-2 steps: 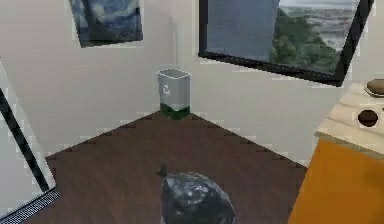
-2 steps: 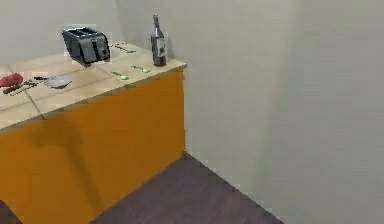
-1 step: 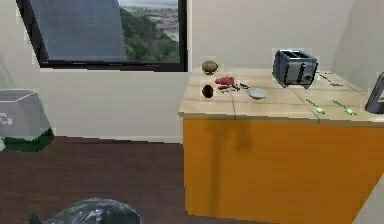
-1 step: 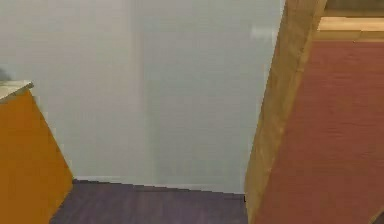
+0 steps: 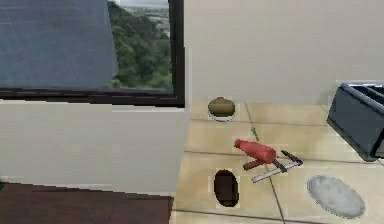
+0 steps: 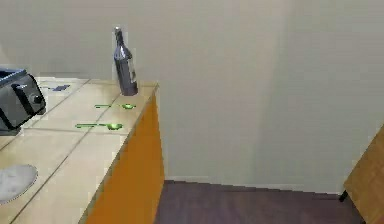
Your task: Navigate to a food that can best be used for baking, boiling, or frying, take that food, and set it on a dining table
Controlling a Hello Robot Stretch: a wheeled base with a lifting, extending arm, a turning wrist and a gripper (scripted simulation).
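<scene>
A rounded olive-brown lump point(image 5: 221, 106), by shape and colour the likeliest potato though too small to be sure, sat on the tiled counter point(image 5: 310, 125) close to the back wall, just to the right of the lower right corner of the window point(image 5: 90, 45). A dark brown oval point(image 5: 226, 187) lay nearer on the same counter and might have been the food instead; I could not tell which. To the right of the oval lay a red bottle on its side, then a grey disc point(image 5: 335, 195) toward the forward view's lower right, with a dark toaster-like box point(image 5: 362, 118) at the right edge. In the arm side view a dark bottle point(image 6: 123, 62) stood upright at the counter's far corner, with 2 green utensils point(image 6: 113, 106) near it. How the jaws stood could not be told. The main risk was choosing the wrong 1 of the 2 brown shapes. A reach toward the lump could also sweep the red bottle aside, and a round food might roll from a glancing touch.
</scene>
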